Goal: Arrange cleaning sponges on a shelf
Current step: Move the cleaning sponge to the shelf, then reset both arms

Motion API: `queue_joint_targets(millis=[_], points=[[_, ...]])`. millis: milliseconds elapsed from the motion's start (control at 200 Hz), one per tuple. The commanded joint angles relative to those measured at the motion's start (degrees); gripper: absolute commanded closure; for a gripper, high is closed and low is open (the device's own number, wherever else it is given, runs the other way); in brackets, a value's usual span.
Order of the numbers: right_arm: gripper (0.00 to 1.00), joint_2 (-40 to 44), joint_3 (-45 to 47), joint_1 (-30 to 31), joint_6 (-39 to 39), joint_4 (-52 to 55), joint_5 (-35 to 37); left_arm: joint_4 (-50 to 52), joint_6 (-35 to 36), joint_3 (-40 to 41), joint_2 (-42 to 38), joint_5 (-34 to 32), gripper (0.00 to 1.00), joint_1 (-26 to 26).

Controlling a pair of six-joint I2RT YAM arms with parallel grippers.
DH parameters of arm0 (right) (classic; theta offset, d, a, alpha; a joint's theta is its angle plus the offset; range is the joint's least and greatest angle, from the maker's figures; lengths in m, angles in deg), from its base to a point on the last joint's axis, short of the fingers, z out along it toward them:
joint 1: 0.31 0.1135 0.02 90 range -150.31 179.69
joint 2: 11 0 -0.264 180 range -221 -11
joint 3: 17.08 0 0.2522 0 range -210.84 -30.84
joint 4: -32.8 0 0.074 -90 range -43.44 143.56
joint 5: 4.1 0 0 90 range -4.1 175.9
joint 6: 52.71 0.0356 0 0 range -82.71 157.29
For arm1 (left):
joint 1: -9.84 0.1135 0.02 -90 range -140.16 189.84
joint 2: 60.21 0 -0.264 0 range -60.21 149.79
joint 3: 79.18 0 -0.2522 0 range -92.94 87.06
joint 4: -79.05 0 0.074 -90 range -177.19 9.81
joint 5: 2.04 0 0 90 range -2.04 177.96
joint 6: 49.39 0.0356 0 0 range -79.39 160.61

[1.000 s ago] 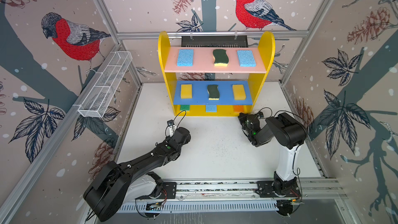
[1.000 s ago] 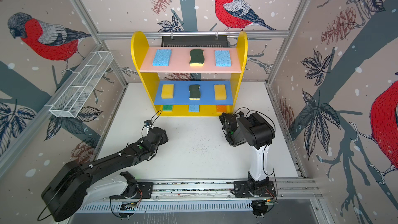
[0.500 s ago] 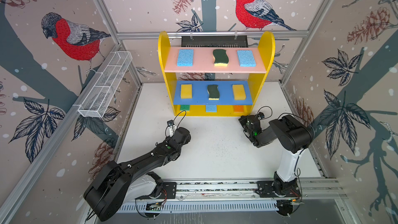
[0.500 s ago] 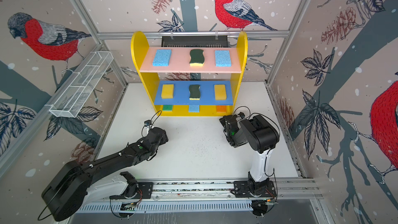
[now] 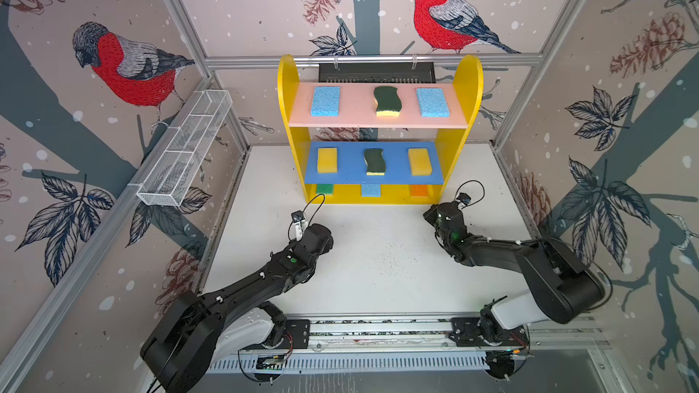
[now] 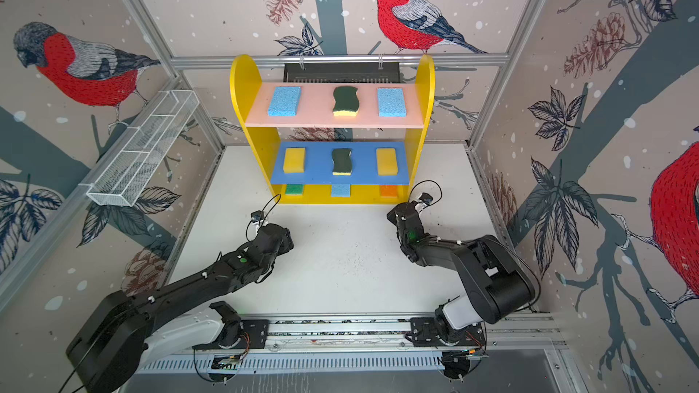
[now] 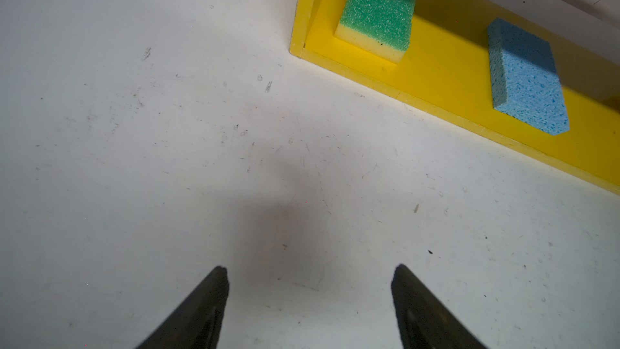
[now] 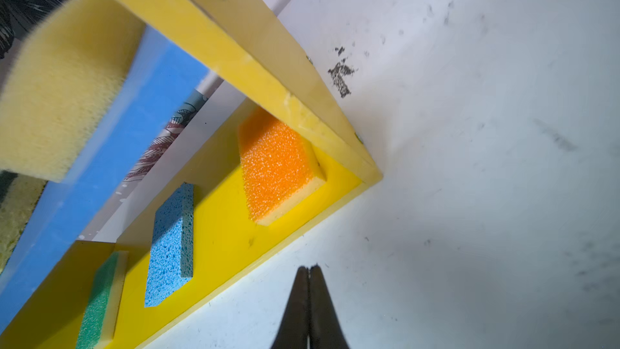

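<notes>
The shelf (image 5: 286, 107) stands at the back with three cleaning sponges on each level. The pink top board holds two light blue ones (image 5: 325, 101) beside a dark green wavy one (image 5: 386, 100). On the blue board, two yellow ones (image 5: 327, 160) flank another dark green one (image 5: 374, 161). The yellow bottom carries a green (image 7: 379, 11), a light blue (image 7: 526, 78) and an orange sponge (image 8: 275, 166). My left gripper (image 7: 308, 273) is open and empty over the white table, before the shelf's left corner. My right gripper (image 8: 309, 268) is shut and empty near the right front corner.
A long white wire-mesh basket (image 5: 185, 149) hangs on the left wall. The white table (image 5: 378, 266) spreads between both arms and the shelf. A metal rail (image 5: 378, 328) with the arm bases runs along the front edge. Patterned walls close in three sides.
The right arm's elbow has swung down and to the right while its gripper stays by the shelf's right front corner. The left arm has moved only slightly.
</notes>
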Motion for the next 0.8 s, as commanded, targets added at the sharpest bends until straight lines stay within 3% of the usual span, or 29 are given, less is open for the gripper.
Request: queue_joint_targets(millis=[0, 265, 405, 515, 765, 775, 780, 795], points=[[0.92, 4.0, 0.52, 0.28, -4.94, 6.56, 2.91, 0.8, 2.04, -0.89, -0.15, -1.09, 0.22, -0.12], [0.85, 16.26, 2.1, 1.66, -10.01, 15.83, 5.48, 4.87, 4.42, -5.33, 0.33, -2.72, 0.22, -0.12], [0.72, 22.67, 3.09, -0.32, -12.22, 19.58, 5.46, 6.14, 7.98, -6.74, 0.14, -3.74, 0.2, -0.12], [0.54, 27.11, 3.61, -2.64, -13.98, 21.96, 3.28, 6.99, 10.76, -8.06, 0.37, -4.04, 0.2, -0.12], [0.15, 33.64, 2.12, -6.1, -18.2, 26.58, 6.12, 7.9, 12.82, -10.86, -0.77, -7.19, 0.16, -0.12], [0.11, 33.83, 2.09, -6.34, -18.33, 26.58, 6.08, 8.01, 12.51, -10.99, -0.93, -7.57, 0.14, -0.12], [0.07, 33.96, 2.06, -6.45, -18.41, 26.58, 6.06, 8.0, 12.37, -10.99, -1.0, -7.63, 0.05, -0.12], [0.01, 34.31, 2.11, -6.88, -18.58, 26.53, 5.99, 8.06, 12.14, -11.17, -1.27, -8.2, 0.03, -0.12]])
